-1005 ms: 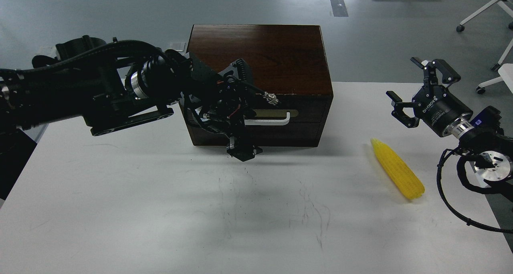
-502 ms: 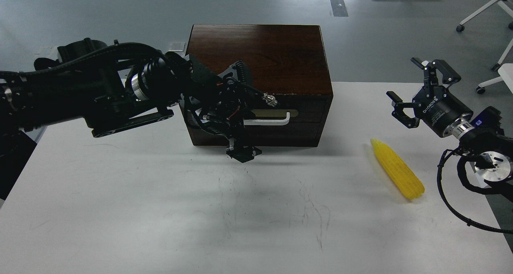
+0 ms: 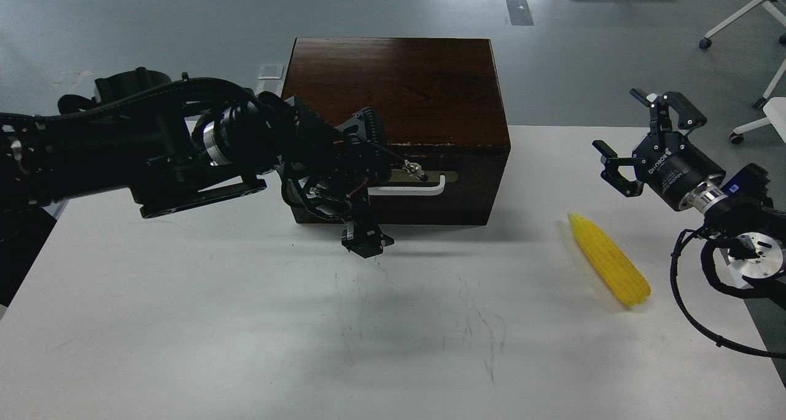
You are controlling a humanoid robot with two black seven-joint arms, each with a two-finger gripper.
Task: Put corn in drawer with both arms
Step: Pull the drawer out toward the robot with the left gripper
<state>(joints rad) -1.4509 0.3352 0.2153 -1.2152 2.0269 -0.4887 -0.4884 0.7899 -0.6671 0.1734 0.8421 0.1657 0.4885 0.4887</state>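
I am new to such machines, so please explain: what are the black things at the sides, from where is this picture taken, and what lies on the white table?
The picture comes from the robot's own head, looking forward and down. The black things are its two arms. The left arm's gripper is in front of the brown wooden box, near the drawer and its white handle. The drawer looks closed. I cannot tell whether this gripper is open or shut, or whether it holds the handle. The right gripper is open and empty, raised above the table. The yellow toy corn lies on the table below it, and nothing touches it.
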